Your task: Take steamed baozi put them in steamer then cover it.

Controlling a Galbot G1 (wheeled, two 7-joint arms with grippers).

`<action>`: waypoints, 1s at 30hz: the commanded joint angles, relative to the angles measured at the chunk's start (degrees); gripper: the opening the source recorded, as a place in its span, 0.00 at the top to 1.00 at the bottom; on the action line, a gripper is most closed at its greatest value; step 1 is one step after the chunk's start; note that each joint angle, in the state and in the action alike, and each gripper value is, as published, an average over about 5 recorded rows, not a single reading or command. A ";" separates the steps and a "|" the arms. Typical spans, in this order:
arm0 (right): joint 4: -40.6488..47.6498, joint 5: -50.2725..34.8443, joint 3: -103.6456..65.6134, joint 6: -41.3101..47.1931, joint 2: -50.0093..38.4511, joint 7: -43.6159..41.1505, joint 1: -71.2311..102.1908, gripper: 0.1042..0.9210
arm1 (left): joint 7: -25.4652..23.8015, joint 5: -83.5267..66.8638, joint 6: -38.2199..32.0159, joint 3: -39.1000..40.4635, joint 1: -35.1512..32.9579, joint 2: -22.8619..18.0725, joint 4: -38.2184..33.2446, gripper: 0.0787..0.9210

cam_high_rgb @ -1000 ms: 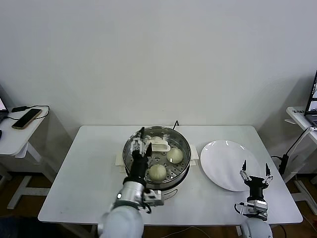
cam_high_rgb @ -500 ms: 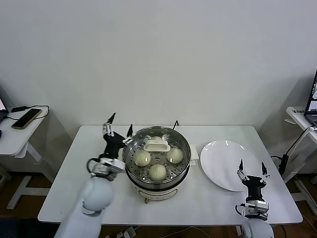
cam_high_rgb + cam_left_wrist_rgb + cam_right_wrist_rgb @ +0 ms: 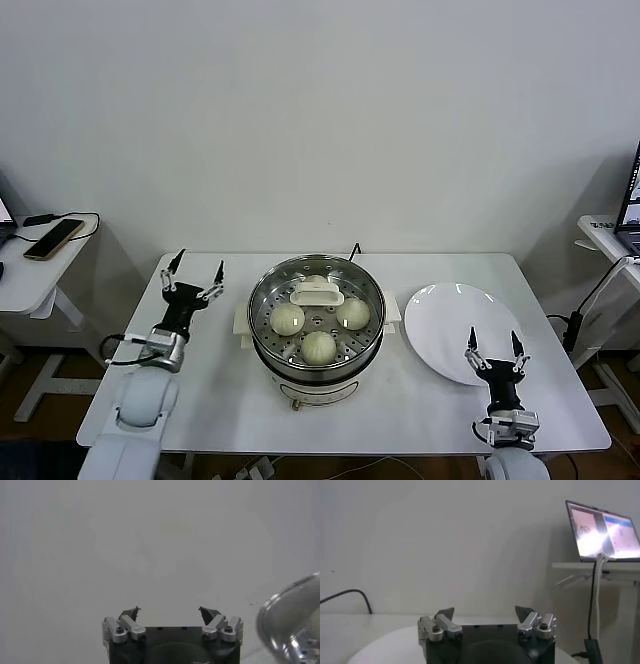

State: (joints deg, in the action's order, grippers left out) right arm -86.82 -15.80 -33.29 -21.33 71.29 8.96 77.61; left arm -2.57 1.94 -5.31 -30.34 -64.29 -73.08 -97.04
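**Left Arm Withdrawn: Steamer Loaded and Covered**

Note that the left gripper (image 3: 194,276) has moved off the steamer (image 3: 317,318): a second ago it was over the lid, half a second ago it was at the pot's 10 o'clock rim, and it now hangs over the table (image 3: 200,400) at the pot's 9 o'clock, well apart from it. Its fingers are spread and carry nothing; the left wrist view shows the same gap between the tips, with only the steel rim at the edge of the frame.

Confirm the load. The steamed baozi (image 3: 319,347) sit on the perforated tray inside the pot: three show plainly and a fourth shows partly at 12 o'clock, behind the white handle. The cover (image 3: 317,293) appears to rest on the pot, its handle centred over the buns. The glass rim is hard to separate from the steel rim, so treat full seating as likely, not certain.

The right gripper (image 3: 492,345) waits at the table's 4 o'clock, at the near edge of the plate (image 3: 455,320), fingers spread and empty. The plate holds nothing.

Judge the task as essentially complete; only parking the arms appears to remain.
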 commanded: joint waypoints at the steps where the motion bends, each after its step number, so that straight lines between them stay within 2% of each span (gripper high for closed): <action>1: -2.47 -3.83 0.26 1.58 -0.03 -3.37 2.25 0.12 | -2.88 -7.18 -5.59 -4.35 -7.20 0.43 1.39 0.12; 13: -3.21 -3.21 -0.04 1.48 1.15 -3.40 3.51 0.12 | -3.10 -5.67 -6.94 -3.77 -10.99 -0.15 -0.61 0.12; 30: -2.66 -2.81 -1.44 1.72 2.98 -4.26 3.80 0.12 | -3.10 -4.44 -7.97 -3.39 -13.04 0.19 -0.31 0.12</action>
State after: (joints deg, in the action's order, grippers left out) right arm -89.46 -18.51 -34.43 -19.96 73.77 5.30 81.32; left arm -5.44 -2.43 -12.49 -33.45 -76.06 -72.96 -97.29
